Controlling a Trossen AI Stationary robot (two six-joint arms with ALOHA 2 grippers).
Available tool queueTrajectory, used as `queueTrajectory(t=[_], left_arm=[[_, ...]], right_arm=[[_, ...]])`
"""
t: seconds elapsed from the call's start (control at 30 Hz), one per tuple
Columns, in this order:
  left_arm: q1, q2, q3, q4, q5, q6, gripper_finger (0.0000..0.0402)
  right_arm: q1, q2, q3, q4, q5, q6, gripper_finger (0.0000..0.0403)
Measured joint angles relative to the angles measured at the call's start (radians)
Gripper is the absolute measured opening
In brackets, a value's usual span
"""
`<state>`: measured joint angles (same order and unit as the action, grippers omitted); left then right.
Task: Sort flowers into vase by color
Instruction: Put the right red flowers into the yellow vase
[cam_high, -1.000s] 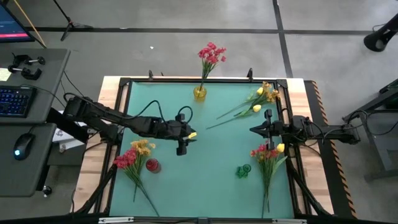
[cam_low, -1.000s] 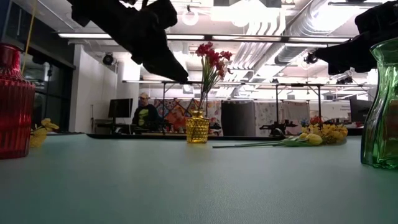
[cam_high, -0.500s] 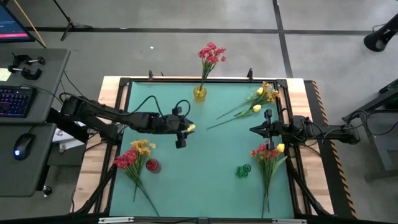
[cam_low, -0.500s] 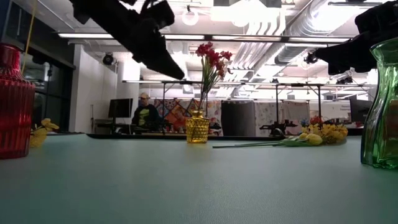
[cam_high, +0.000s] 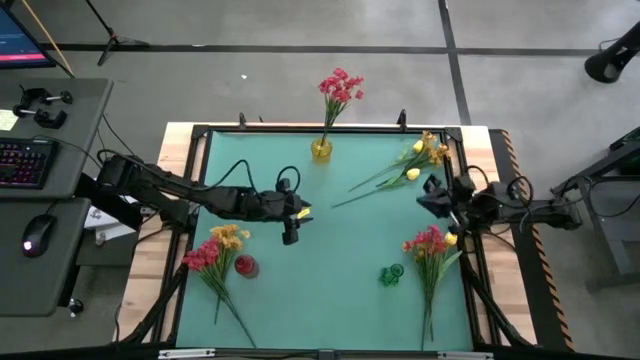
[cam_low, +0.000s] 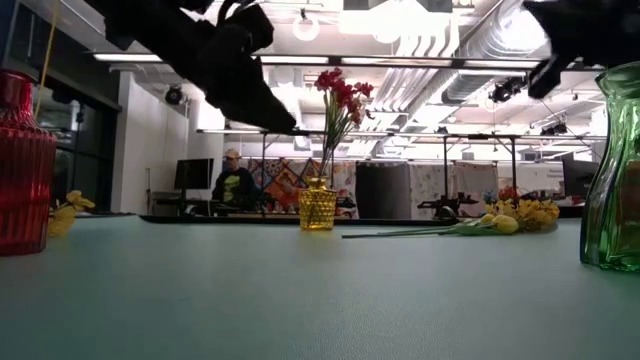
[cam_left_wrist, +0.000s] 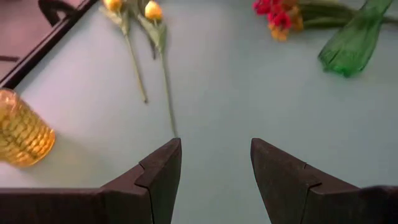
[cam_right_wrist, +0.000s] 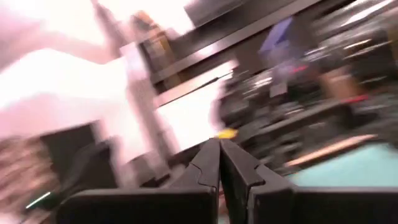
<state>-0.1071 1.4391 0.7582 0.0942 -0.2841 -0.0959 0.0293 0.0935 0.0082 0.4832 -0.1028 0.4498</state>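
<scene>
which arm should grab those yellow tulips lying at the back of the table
Probably right. The right gripper is shut and empty just beside the yellow tulips. The left gripper is mid-table, farther off, and is open and empty.

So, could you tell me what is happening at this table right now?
Two robot arms are sorting artificial flowers into vases. The yellow vase already holds red-pink flowers. The left gripper hovers open and empty over mid-table; the right gripper is shut, raised near the loose yellow flowers. Other bunches lie beside the red vase and green vase.
</scene>
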Motion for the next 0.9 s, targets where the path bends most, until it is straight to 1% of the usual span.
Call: queueTrajectory(t=[0.03,0.07,0.13,0.23,0.3,0.4,0.43,0.5,0.53,0.6,0.67,0.7,0.73,0.8,0.83,0.9], left_arm=[[-0.006,0.000,0.000,0.013,0.000,0.001,0.0182],[-0.011,0.000,0.000,0.023,-0.001,0.001,0.0182],[-0.022,0.000,0.000,0.035,-0.015,0.001,0.0182],[-0.033,0.000,0.000,0.041,-0.045,0.003,0.0182],[-0.038,0.000,0.000,0.040,-0.059,0.003,0.0182],[-0.039,0.000,0.000,0.041,-0.075,0.003,0.0182],[-0.039,0.000,0.000,0.041,-0.076,0.002,0.0182],[-0.039,0.000,0.000,0.041,-0.080,0.002,0.0182],[-0.038,0.000,0.000,0.043,-0.084,0.002,0.0182],[-0.038,0.000,0.000,0.044,-0.090,0.002,0.0182],[-0.038,0.000,0.000,0.045,-0.091,0.002,0.0182],[-0.038,0.000,0.000,0.043,-0.091,0.002,0.0182],[-0.038,0.000,0.000,0.042,-0.091,0.002,0.0182],[-0.039,0.000,0.000,0.039,-0.091,0.002,0.0182],[-0.039,0.000,0.000,0.037,-0.091,0.001,0.0182],[-0.040,0.000,0.000,0.033,-0.093,0.000,0.0182]], right_arm=[[0.022,0.038,0.000,0.043,-0.017,0.011,0.0000],[0.048,0.081,0.000,0.089,-0.012,0.026,0.0000],[0.107,0.180,0.000,0.173,0.025,0.039,0.0000],[0.202,0.332,0.029,0.231,0.032,0.037,0.0000],[0.262,0.413,0.086,0.248,0.013,-0.022,0.0000],[0.332,0.509,0.213,0.250,-0.005,-0.173,0.0000],[0.349,0.538,0.259,0.226,-0.013,-0.231,0.0000],[0.376,0.594,0.354,0.131,-0.018,-0.310,0.0000],[0.385,0.626,0.399,0.065,-0.003,-0.322,0.0000],[0.393,0.697,0.482,-0.064,0.069,-0.357,0.0000],[0.389,0.776,0.560,-0.147,0.177,-0.396,0.0000],[0.387,0.810,0.601,-0.208,0.230,-0.363,0.0000],[0.384,0.841,0.646,-0.295,0.262,-0.306,0.0000],[0.381,0.899,0.751,-0.564,0.261,-0.150,0.0000],[0.385,0.928,0.803,-0.733,0.256,-0.051,0.0000],[0.412,0.981,0.906,-1.008,0.250,0.161,0.0000]])
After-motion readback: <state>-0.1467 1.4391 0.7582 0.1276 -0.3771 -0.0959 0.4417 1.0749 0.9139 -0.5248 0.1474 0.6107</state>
